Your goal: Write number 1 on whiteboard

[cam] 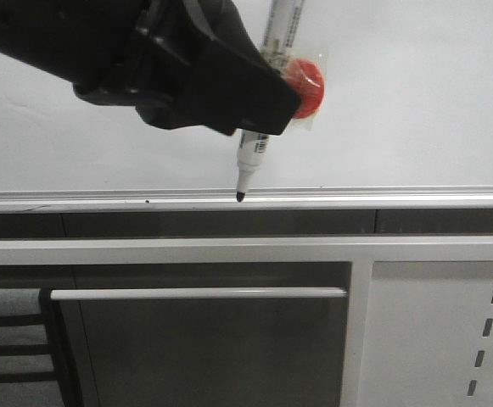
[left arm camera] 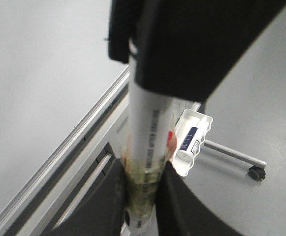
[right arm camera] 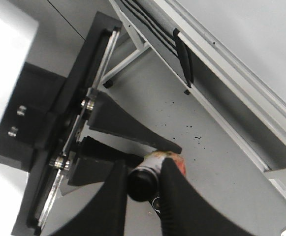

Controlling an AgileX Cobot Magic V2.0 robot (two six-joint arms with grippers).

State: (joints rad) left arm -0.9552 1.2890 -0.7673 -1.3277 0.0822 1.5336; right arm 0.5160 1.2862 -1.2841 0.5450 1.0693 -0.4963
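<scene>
Grey cabinet front (cam: 212, 348) with a long pale handle bar (cam: 198, 293) below a white horizontal frame rail (cam: 246, 249), white perforated panel (cam: 441, 339) at right, dark slatted rack (cam: 8, 348) lower left, speckled grey floor (right arm camera: 182, 123), even light.

The left pincer (left arm camera: 142, 196) clamps a white marker (left arm camera: 150, 132) (label blurred).

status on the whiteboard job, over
Left gripper and right gripper both shut on marker. Tip in the air short of whiteboard, no number 1 visible. Nothing blocking.
</scene>
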